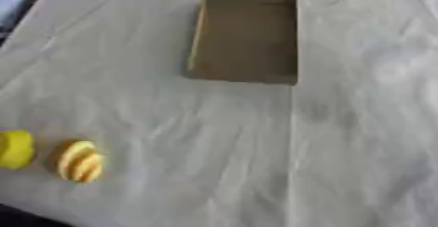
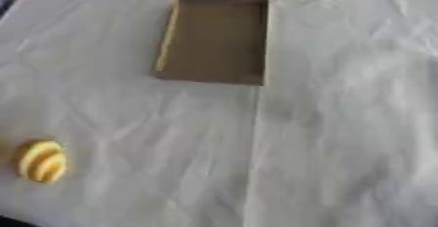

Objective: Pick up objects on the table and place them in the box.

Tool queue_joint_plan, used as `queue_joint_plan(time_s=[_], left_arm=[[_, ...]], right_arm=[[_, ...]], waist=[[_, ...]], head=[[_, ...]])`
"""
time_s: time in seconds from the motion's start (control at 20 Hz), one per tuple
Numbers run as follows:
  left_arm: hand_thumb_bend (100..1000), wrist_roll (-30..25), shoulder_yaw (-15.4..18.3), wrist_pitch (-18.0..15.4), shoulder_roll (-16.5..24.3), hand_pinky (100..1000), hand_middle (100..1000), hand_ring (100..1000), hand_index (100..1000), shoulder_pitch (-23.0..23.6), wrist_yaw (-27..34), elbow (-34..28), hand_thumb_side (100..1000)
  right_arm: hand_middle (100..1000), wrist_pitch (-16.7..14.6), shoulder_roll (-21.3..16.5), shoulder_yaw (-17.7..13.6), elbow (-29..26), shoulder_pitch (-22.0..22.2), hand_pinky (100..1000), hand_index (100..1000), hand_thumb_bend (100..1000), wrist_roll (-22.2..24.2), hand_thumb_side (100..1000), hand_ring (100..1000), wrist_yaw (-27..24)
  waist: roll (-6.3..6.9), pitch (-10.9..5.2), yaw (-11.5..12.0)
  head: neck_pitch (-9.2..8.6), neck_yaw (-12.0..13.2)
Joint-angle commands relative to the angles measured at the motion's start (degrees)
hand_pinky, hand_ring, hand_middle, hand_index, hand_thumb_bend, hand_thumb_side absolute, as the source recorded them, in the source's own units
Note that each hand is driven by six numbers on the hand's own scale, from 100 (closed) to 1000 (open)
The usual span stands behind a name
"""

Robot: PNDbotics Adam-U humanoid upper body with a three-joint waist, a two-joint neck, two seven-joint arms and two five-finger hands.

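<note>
Neither hand shows in either eye view, so whether their fingers are spread or curled cannot be told.

The table [image 1: 214,162] is covered by a pale, wrinkled cloth that fills nearly the whole picture. A straight crease or seam runs down the cloth from the box's near right corner toward 6 o'clock.

The box [image 1: 248,40] sits at about 12 o'clock, toward the far side of the table. It is brown cardboard, rectangular, open at the top, with a bare brown floor in view. Its left wall catches light and looks lighter than the rest. Nothing can be made out inside it.

At about 8 o'clock, near the left edge, lies a yellow ridged object [image 1: 79,161], rounded, with paler stripes or grooves across it. It rests on the cloth, well apart from the box.

Just beside it, further toward 9 o'clock and at the very left edge of the left eye view, is a plain yellow rounded object [image 1: 14,148], partly cut off by the frame. The two are close together, with a narrow strip of cloth between them. It falls outside the right eye view.

At the far edge, past the cloth, some dark and patterned shapes show, too blurred to identify.
</note>
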Motion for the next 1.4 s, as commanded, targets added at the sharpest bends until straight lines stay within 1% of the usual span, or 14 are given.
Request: queue_joint_plan(time_s=[0.05, 0.5, 0.65, 0.9, 1.05, 1.25, 1.4], left_arm=[[348, 0.01, 0.83, -0.26, 0.93, 880, 753, 798, 868, 0.01, -0.27, -0.92, 498], [352, -0.35, 0.93, 0.3, 1.04, 875, 749, 795, 869, 0.28, -0.75, -0.92, 503], [359, -0.93, 0.98, 1.54, 2.6, 873, 752, 797, 870, 1.26, -2.59, -0.92, 497], [373, -1.86, 0.64, 4.78, 6.65, 865, 755, 801, 882, 4.51, -7.55, -0.92, 478], [375, -5.64, 0.08, 8.09, 9.37, 866, 761, 810, 893, 7.61, -11.71, -0.92, 467], [395, -14.13, 0.3, 12.9, 11.78, 874, 788, 832, 917, 11.65, -15.7, -0.92, 451], [421, -21.4, 1.22, 16.23, 12.75, 878, 811, 849, 931, 13.28, -19.56, 0.18, 429]], right_arm=[[698, -0.02, -1.59, -0.49, -0.94, -0.48, 916, 858, 100, -0.33, 598, 844, 0.37], [697, 0.04, -1.53, -0.5, -0.94, -0.42, 916, 858, 100, -0.35, 597, 844, 0.56], [696, 0.05, -1.68, -0.49, -0.94, -0.28, 916, 858, 100, -0.33, 597, 844, 0.69], [695, 0.09, -2.03, -0.45, -0.94, -0.04, 917, 858, 100, -0.27, 596, 844, 0.97], [694, 0.14, -2.3, -0.43, -0.94, 0.06, 917, 857, 100, -0.27, 596, 844, 1.12], [693, 0.25, -2.6, -0.45, -0.94, 0.27, 917, 857, 100, -0.32, 596, 844, 1.31], [692, 0.35, -2.76, -0.41, -0.94, 0.46, 917, 857, 100, -0.32, 597, 843, 1.44]], waist=[[0.04, -0.98, 0.11], [-0.19, -0.74, 0.19], [-0.1, -0.67, 0.32], [0.17, -0.5, 0.55], [0.44, -0.42, 0.68], [0.81, -0.42, 0.91], [1.02, -0.52, 1.08]], head=[[-1.08, 0.25], [-1.2, 0.28], [-0.88, 0.45], [-0.37, 0.31], [-0.11, 0.03], [0.17, -0.57], [0.36, -0.35]])
